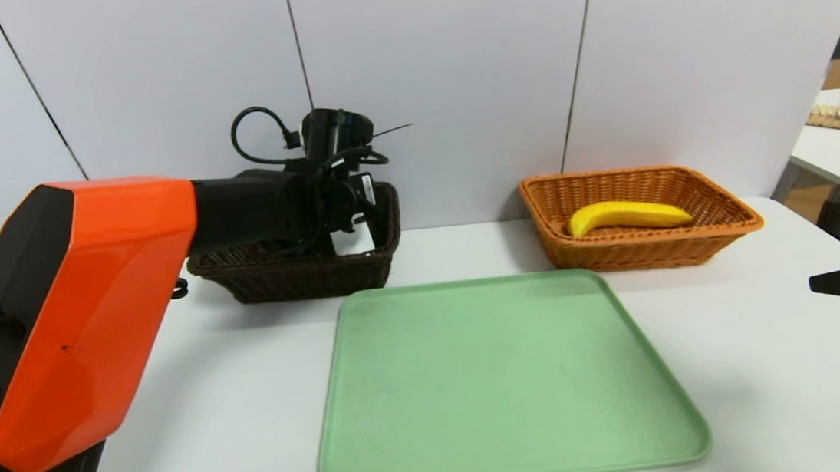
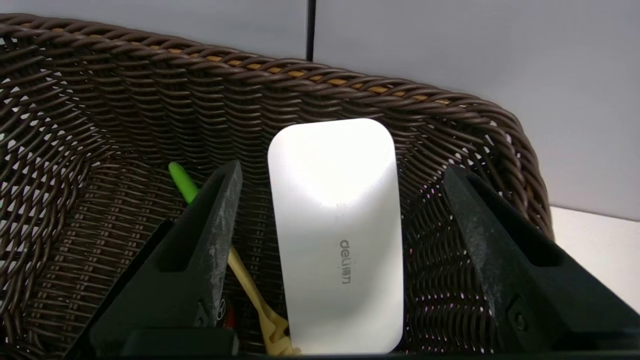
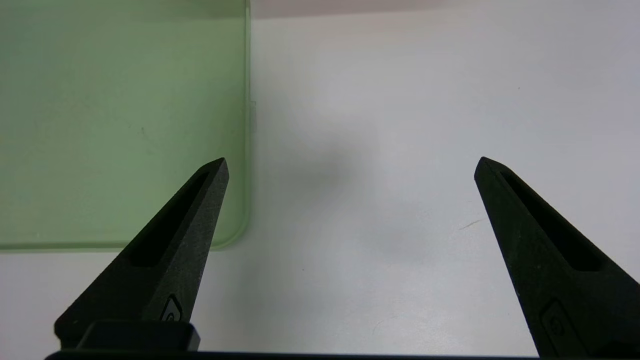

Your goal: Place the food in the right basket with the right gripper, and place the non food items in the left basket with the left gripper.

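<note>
Starting on the left, the left arm reaches out over the dark basket (image 1: 300,274) at the back of the table (image 1: 748,358), and the left gripper (image 2: 340,175) hangs down inside it with its fingers (image 2: 215,235) spread wide, holding nothing. The wrist cam shows the white case (image 2: 337,235) sitting between those fingers but not touching either one, leaning up against the basket's far wall. Next to it, down on the basket floor, is the pasta spoon (image 2: 250,292), yellow with a green handle (image 2: 182,182), partly tucked under the case and the one finger. Can't make out the tube anywhere from these angles. In the middle, nearer the robot, there's a green tray (image 1: 507,382) lying flat on the table. Behind it to the right is the orange basket (image 1: 640,245), and the banana (image 1: 630,216) is lying in it on its side. Way over at the right edge, the right gripper (image 3: 350,167) hovers high above bare table just past the tray's corner, fingers wide apart and empty too.
</note>
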Motion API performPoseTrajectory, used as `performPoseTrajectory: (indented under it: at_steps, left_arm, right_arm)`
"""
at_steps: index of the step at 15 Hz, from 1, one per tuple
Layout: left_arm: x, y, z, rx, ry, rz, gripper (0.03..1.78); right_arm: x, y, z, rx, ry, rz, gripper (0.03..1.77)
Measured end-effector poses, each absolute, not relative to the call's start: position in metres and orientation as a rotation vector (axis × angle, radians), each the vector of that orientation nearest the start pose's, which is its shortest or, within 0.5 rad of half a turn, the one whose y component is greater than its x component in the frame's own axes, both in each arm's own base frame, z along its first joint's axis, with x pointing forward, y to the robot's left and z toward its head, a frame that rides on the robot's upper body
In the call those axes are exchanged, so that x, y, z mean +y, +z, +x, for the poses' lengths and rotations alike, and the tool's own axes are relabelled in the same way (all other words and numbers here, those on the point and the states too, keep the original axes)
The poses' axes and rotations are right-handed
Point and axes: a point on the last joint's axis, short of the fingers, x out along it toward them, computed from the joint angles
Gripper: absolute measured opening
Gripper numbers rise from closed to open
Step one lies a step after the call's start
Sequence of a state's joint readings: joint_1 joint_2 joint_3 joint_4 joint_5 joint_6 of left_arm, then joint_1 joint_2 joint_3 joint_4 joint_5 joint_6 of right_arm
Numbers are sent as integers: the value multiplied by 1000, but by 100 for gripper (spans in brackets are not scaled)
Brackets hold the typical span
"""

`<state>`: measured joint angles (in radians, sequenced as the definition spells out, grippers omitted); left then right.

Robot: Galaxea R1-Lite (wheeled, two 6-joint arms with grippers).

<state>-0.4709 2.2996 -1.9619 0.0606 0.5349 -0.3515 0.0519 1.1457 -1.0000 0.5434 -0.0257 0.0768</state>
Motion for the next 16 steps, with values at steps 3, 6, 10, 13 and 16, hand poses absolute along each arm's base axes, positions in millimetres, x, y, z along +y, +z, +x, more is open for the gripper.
performPoseTrajectory:
  at_steps: [3,6,10,13,16]
  left_arm:
    - [-205,224,422,297,104,-131,152]
    - [-197,267,398,232,63,-11,158]
    - [-179,302,352,255,-48,154,163]
    - [-163,312,303,348,-173,197,166]
    - [-142,324,247,362,-226,190,167]
  right_arm:
    - [7,262,140,672,0,45,170]
    - [7,270,140,644,19,-7,170]
    - [7,291,141,621,38,-63,170]
    - [8,302,142,690,68,-74,170]
    - [9,299,143,833,133,-73,170]
